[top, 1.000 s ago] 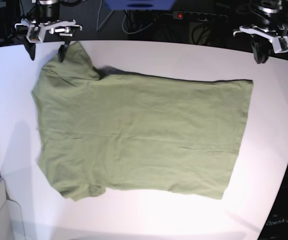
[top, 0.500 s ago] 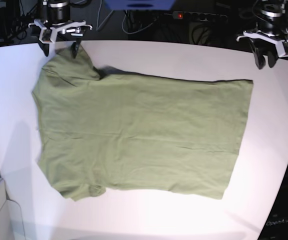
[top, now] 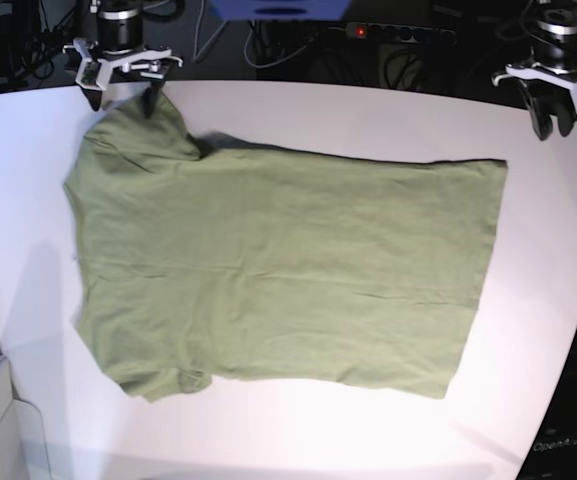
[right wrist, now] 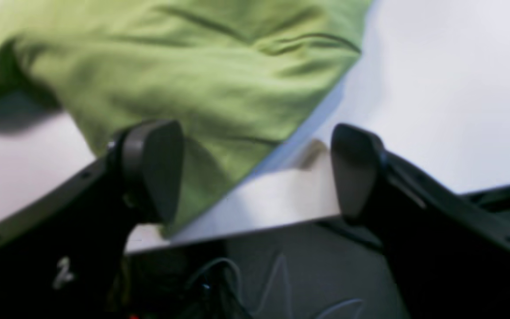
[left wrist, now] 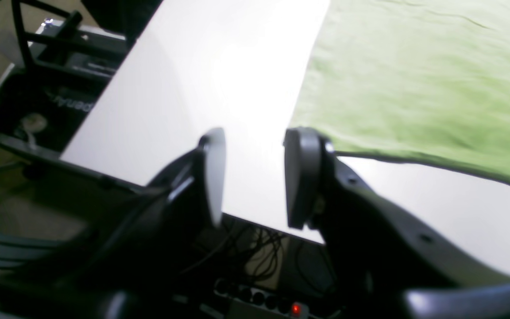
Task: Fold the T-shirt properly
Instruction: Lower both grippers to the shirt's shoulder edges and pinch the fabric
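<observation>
I have the T-shirt (top: 278, 265) lying flat on the white counter (top: 368, 115), spread wide — the olive-green cloth covers most of the middle of the surface. In the base view its hem end points toward the right of the picture and the sleeve end toward the left. One sleeve (top: 146, 130) juts up toward the far left corner; the other sleeve (top: 163, 378) is tucked at the near left edge, slightly bunched. The cloth is wrinkled in shallow lines across the body.

My right hand (top: 121, 98) sits at the far left corner of the counter in that view, directly over the tip of the upper sleeve. Through its wrist camera I see the right hand (right wrist: 255, 173) with fingers (right wrist: 153, 168) wide apart, one finger over the green sleeve edge and the other over bare counter near the counter's rim — nothing is clamped between them. Whether a finger touches the cloth I cannot tell; the picture is blurred.

My left hand (top: 556, 118) hangs at the far right corner, well apart from the shirt's hem. Its wrist camera shows the left hand (left wrist: 255, 177) with its fingers parted by a moderate gap, bare counter showing between them, and the shirt's corner just beyond one fingertip.
</observation>
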### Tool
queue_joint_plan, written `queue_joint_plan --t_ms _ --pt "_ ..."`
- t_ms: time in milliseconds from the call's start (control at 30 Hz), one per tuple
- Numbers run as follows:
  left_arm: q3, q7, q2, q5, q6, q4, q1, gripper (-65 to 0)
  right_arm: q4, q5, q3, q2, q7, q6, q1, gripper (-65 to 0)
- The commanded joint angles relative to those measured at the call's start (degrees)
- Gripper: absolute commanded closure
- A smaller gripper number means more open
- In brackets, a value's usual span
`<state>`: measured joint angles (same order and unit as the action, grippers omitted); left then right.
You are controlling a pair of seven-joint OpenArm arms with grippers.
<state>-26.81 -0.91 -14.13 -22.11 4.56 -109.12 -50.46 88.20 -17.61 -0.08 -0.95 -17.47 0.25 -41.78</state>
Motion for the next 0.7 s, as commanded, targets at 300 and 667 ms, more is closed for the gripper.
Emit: queue_joint_plan --t_ms 300,667 --pt "-1.19 1.57 -0.51 -0.09 0.06 -0.55 -0.66 -22.0 0.9 -1.16 -0.93 -1.2 -1.12 4.98 -0.55 -43.8" --pt "-1.28 1.57 -0.51 -0.09 0.06 -0.2 -0.66 -22.0 0.72 -1.16 -1.29 -0.59 -0.59 5.86 0.33 0.0"
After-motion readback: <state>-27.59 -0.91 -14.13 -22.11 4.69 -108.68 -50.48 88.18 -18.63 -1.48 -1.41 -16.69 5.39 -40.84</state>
